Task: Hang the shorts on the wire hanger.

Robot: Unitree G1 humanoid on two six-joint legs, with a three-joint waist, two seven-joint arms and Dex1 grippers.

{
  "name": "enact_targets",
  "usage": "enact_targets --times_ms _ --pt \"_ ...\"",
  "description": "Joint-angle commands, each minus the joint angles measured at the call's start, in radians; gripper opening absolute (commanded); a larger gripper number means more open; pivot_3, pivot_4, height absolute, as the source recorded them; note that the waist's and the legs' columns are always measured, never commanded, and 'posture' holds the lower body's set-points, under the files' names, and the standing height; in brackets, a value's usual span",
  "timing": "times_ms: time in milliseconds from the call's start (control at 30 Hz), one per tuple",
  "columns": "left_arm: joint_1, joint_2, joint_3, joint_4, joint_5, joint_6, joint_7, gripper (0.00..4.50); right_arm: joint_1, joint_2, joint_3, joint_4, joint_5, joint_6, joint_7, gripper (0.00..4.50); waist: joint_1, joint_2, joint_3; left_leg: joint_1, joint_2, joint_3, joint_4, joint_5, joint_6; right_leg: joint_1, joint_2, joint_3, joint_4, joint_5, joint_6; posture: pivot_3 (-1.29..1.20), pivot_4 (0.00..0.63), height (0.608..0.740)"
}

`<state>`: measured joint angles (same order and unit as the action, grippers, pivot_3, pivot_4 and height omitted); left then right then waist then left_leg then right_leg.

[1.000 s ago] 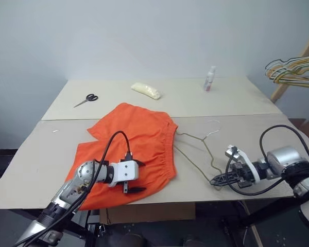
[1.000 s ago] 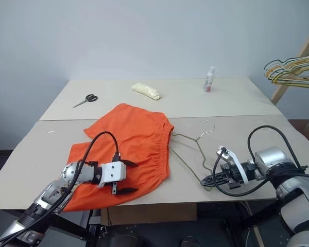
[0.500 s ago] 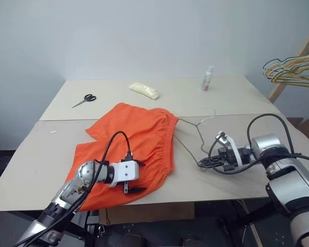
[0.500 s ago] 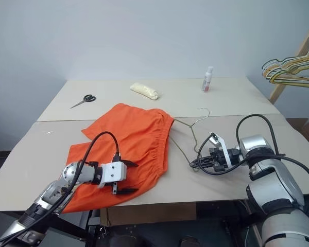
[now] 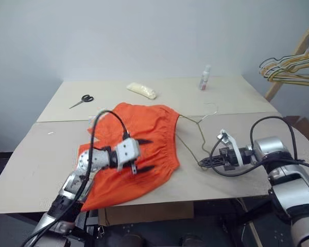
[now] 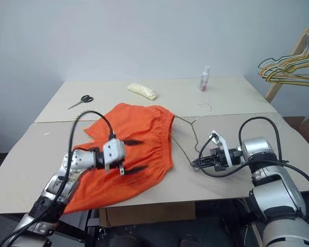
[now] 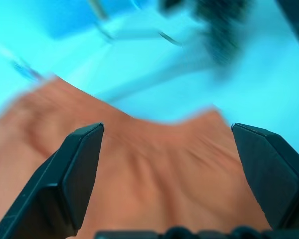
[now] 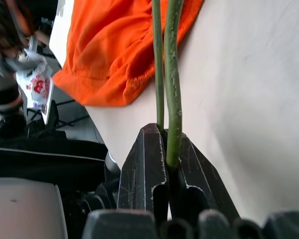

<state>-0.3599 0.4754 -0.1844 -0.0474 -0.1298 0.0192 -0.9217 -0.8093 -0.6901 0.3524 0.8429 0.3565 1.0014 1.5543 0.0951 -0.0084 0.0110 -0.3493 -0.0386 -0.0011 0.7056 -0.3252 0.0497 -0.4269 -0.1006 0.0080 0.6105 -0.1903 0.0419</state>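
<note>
- Because the wire hanger [image 6: 188,135] must go into the shorts [image 6: 139,146], the right gripper [image 6: 196,162] is clamped on its near corner — the far corner is already inside the waistband.
- The left gripper [image 6: 136,154] hovers over the shorts' middle, fingers [image 7: 77,172] spread wide and holding nothing, likely to lift the fabric.
- Beyond the shorts lie scissors [image 6: 80,100], a yellow packet [image 6: 141,91] and a small bottle [image 6: 204,78] — none in the way.

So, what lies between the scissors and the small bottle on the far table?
In the left eye view, a pale yellow bundle lies between the scissors and the bottle; otherwise bare tabletop.
</note>
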Motion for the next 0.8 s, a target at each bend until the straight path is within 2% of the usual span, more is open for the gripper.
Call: enact_targets --times_ms 33,200,333,467,567,733,800 --pt "-0.052 0.0 0.072 -0.029 -0.089 0.057 0.004 4.45 0.025 -0.038 -0.084 -0.12 0.021 -0.028 -0.011 0.0 -0.002 0.0 0.0 0.0 0.0 0.0 0.0 0.0 0.0 0.0 0.0 0.0 0.0 0.0 0.0 0.12 0.0 0.74" --pt "-0.171 0.032 0.126 0.054 -0.08 0.046 0.02 4.45 0.175 -0.098 -0.166 -0.388 0.0 -0.214 -0.077 0.0 0.001 -0.001 0.0 -0.001 0.0 -0.001 0.0 0.0 -0.001 0.0 0.0 -0.001 -0.001 0.0 0.0 0.1 0.0 0.74" --pt "-0.314 0.073 0.142 0.19 -0.086 -0.002 -0.046 4.45 0.247 -0.149 -0.168 -0.555 -0.033 -0.298 -0.109 0.0 -0.003 -0.001 0.0 -0.001 -0.002 0.0 0.0 0.001 -0.001 0.0 0.001 -0.001 -0.001 0.0 0.001 0.09 0.0 0.74" --pt "-0.494 0.118 0.103 0.414 -0.039 -0.118 -0.186 4.45 0.226 -0.174 -0.169 -0.653 -0.027 -0.246 -0.137 0.0 -0.021 -0.001 0.001 0.001 -0.003 0.0 0.001 0.002 -0.003 0.002 0.002 -0.001 -0.002 0.0 0.001 0.08 0.0 0.74" --pt "-0.602 0.126 0.083 0.562 -0.044 -0.157 -0.315 4.45 0.222 -0.192 -0.14 -0.699 -0.076 -0.286 -0.164 0.0 -0.031 -0.001 0.001 0.0 -0.003 0.0 0.001 0.002 -0.003 0.002 0.002 -0.001 -0.002 0.0 0.001 0.08 0.0 0.74" --pt "-0.743 0.115 0.042 0.742 -0.037 -0.222 -0.551 4.45 0.206 -0.182 -0.113 -0.741 -0.145 -0.325 -0.234 0.0 -0.046 -0.002 0.001 -0.002 -0.001 0.001 0.006 0.0 0.001 0.002 0.004 -0.001 -0.001 0.001 0.001 0.07 0.0 0.74" --pt "-0.786 0.101 0.028 0.808 -0.018 -0.259 -0.595 4.45 0.197 -0.174 -0.096 -0.741 -0.172 -0.33 -0.254 0.0 -0.052 -0.002 0.002 -0.003 -0.001 0.001 0.007 -0.001 0.001 0.002 0.005 -0.001 -0.001 0.001 0.002 0.06 0.0 0.74"
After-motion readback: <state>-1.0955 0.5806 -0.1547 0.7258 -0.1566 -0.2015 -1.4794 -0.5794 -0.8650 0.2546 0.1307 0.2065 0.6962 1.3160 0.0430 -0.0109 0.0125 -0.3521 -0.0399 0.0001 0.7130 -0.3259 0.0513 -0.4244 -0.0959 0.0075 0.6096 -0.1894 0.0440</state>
